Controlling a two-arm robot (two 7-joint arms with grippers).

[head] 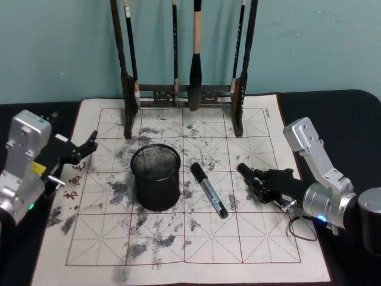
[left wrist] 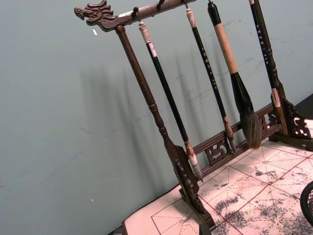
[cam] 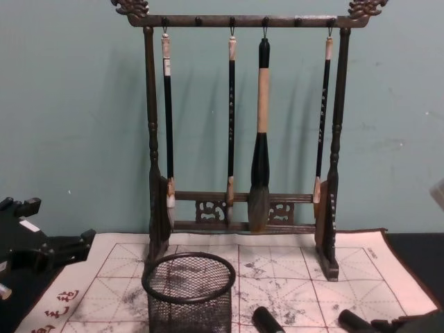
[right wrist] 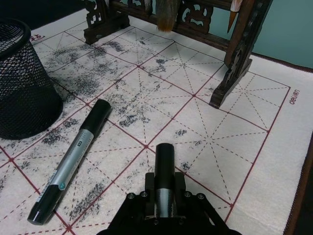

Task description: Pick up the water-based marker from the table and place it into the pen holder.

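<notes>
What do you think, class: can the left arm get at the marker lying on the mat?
Probably not easily. The holder stands between the left pincer and that marker, so it would have to reach over or round. The right pincer holds another marker.

In the head view, the pen holder [head: 155, 177] is standing mid-frame on the mat [head: 256, 244], the marker [head: 208, 189] lying just right of it, the brush rack [head: 184, 95] standing behind both. Further right, the right end effector [head: 255, 180] is clasping a second marker [right wrist: 165, 164]; the left end effector [head: 89, 146] is sitting at the mat's left edge.
</notes>
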